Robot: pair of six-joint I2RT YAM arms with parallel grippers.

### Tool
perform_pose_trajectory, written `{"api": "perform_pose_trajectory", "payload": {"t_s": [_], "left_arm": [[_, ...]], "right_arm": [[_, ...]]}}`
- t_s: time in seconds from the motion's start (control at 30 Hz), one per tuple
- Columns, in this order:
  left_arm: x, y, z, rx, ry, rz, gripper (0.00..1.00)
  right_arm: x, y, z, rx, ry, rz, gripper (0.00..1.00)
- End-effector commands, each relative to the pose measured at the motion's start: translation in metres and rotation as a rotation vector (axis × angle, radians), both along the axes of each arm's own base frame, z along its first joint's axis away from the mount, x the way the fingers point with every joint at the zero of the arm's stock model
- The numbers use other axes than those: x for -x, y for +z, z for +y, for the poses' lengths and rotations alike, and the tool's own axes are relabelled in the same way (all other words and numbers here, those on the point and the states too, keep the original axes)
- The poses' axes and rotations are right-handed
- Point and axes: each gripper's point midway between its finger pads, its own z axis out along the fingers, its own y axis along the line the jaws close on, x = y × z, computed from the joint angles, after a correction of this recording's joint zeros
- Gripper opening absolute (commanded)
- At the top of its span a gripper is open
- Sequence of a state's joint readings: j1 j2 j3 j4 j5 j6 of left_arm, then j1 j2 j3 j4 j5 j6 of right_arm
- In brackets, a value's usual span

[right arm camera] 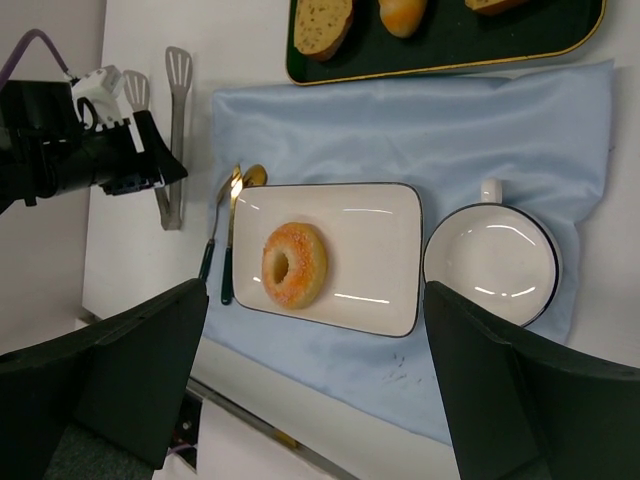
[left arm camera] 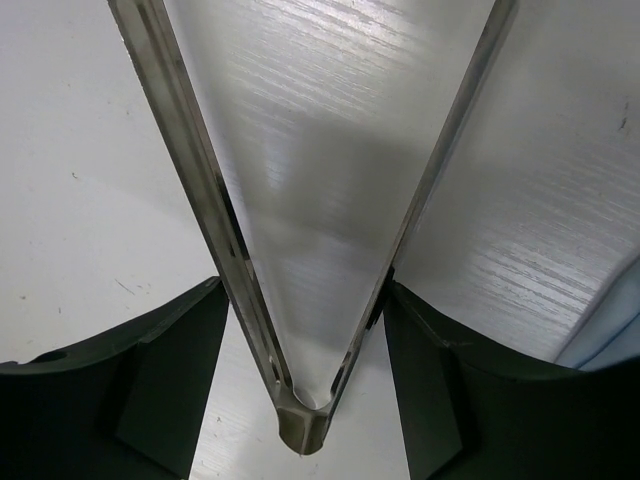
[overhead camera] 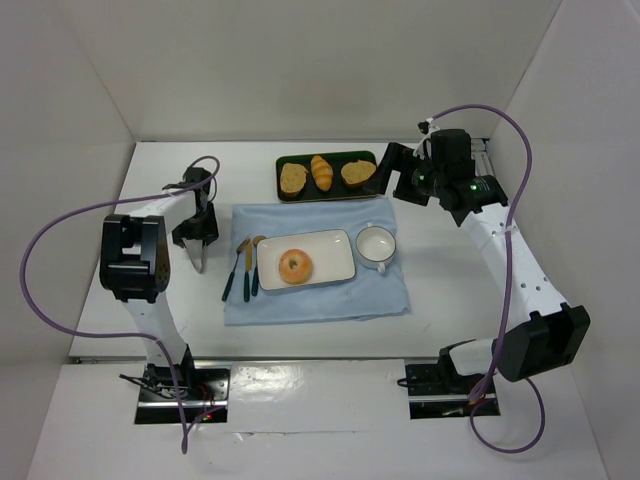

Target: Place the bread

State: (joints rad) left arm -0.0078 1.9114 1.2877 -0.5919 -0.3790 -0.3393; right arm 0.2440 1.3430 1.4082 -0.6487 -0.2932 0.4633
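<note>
the bread (overhead camera: pixel 295 266), a golden ring-shaped bun with a pale centre, is seen lying flat on a white rectangular plate (overhead camera: pixel 335 245), a little left of the plate's middle and touched by neither arm. the plate is set on a light blue cloth (overhead camera: pixel 380 295) spread over the white desk (overhead camera: pixel 440 300). just left of the plate, three pieces of cutlery (right arm camera: pixel 229 265) with gold heads and dark handles are laid side by side on the cloth. just right of the plate an empty white cup (right arm camera: pixel 490 260) with a dark rim is stood on the cloth. beyond the cloth a dark green tray (right arm camera: pixel 450 40) is placed, on which two slices of toast (overhead camera: pixel 292 177) are laid with a striped roll (overhead camera: pixel 321 172) between them. the right end effector (right arm camera: pixel 315 290) is held above the tray's right end, its jaws spread wide with nothing between them. the left end effector (overhead camera: pixel 196 240) is held low over the bare desk left of the cloth, well apart from the bread. metal tongs (left arm camera: pixel 185 160) are seen between its fingers (left arm camera: pixel 170 380), splayed in a v with the hinge nearest the wrist. the jaws are parted and each tong arm is met by a finger's inner edge; whether the tongs are gripped or merely flanked cannot be told.
</note>
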Motion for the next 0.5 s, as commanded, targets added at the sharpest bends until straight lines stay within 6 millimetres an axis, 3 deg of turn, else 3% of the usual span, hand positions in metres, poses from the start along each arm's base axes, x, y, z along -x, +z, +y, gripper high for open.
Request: {"api": "perform_pose_trajectory", "payload": {"t_s": [0.0,0.23,0.47], "left_arm": [[0.03,-0.026,-0.005,0.062,-0.003,0.134,0.77],[0.035,-0.016,-0.006,0.068,0.022,0.109,0.78],[0.025,0.024,-0.009,0.085,0.022,-0.002,0.79]], "right_arm": [[0.004,0.031,-0.001,-0.031,0.004,-0.075,0.95],[0.006,0.028,0.0,-0.042,0.008,-0.068,0.95],[0.006,0.018,0.0,-0.038,0.007,-0.052,0.95]]}}
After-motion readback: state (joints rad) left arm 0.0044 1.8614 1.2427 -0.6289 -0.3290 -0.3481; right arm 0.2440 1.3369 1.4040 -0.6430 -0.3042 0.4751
